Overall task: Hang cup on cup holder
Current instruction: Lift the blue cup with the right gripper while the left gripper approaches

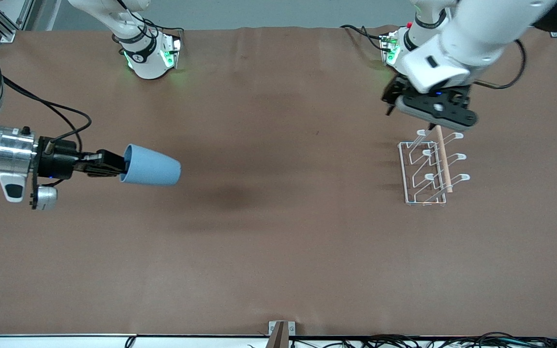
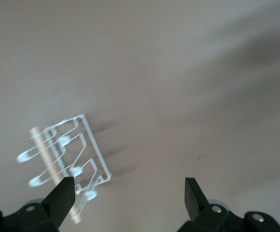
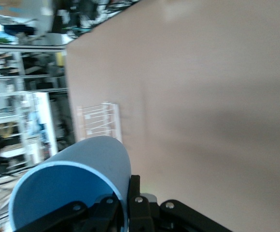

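My right gripper [image 1: 120, 164] is shut on the rim of the light blue cup [image 1: 155, 167]. It holds the cup on its side above the table toward the right arm's end, base pointing at the left arm's end. In the right wrist view one finger is inside the cup [image 3: 75, 186] and one outside, with the cup holder [image 3: 99, 121] small in the distance. The white wire cup holder [image 1: 426, 170] with its wooden rod [image 1: 444, 162] stands toward the left arm's end. My left gripper [image 1: 431, 115] hangs open and empty over the holder's end nearest the bases. The cup holder [image 2: 70, 150] shows past the left gripper [image 2: 129, 193].
A brown cover [image 1: 278, 241] spans the whole table. The two arm bases [image 1: 150, 53] [image 1: 394, 48] stand along the edge farthest from the front camera. A small bracket [image 1: 281, 333] and cables [image 1: 404, 340] sit at the nearest edge.
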`<move>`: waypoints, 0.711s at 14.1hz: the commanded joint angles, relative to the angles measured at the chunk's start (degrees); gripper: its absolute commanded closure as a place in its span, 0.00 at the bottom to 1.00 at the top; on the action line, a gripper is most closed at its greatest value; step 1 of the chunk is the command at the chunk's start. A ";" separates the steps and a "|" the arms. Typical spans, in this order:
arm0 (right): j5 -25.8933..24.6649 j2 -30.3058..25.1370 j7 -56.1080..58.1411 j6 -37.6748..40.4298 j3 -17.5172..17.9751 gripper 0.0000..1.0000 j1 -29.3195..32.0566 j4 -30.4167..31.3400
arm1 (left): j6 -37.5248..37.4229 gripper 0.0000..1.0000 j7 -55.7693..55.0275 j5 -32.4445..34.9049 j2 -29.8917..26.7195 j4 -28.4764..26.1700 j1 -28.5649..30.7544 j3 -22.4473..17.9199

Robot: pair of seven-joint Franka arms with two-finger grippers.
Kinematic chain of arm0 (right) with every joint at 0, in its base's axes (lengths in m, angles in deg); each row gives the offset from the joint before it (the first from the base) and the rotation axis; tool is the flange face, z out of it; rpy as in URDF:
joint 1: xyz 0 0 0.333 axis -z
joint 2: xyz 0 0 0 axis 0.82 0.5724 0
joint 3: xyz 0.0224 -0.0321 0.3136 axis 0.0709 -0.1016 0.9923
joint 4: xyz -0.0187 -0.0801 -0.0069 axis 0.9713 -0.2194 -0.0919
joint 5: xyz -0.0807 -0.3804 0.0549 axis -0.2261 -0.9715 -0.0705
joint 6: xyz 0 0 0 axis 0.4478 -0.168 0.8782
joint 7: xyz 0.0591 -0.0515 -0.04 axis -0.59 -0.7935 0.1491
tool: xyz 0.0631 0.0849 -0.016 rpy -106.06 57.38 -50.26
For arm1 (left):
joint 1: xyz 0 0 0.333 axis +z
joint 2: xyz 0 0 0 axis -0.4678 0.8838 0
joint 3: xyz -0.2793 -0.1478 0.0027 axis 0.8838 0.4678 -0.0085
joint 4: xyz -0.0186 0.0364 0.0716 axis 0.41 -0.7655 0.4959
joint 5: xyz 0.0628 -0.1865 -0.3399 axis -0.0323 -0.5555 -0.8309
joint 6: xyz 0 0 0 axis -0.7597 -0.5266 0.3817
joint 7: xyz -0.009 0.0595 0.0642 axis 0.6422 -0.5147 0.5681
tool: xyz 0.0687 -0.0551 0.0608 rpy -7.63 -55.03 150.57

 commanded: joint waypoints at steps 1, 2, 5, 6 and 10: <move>8.95 0.13 0.79 0.15 -0.26 0.98 -4.39 0.66 | -0.34 0.00 0.73 -0.14 4.03 6.63 0.18 5.89; 9.32 0.13 0.61 0.32 -0.26 0.98 -5.45 0.84 | -0.25 0.00 0.64 -0.06 4.91 8.39 0.18 8.10; 9.41 0.92 0.60 0.32 -0.26 1.00 -9.41 0.84 | 3.68 0.00 0.64 -0.14 5.53 10.52 0.18 12.33; 9.41 0.93 0.69 0.06 -0.26 1.00 -10.64 0.84 | 5.01 0.00 0.47 -0.06 5.45 10.52 0.18 13.47; 14.06 2.59 1.22 0.58 -0.26 1.00 -13.37 1.10 | 9.84 0.00 0.46 1.43 6.76 10.61 -3.33 15.33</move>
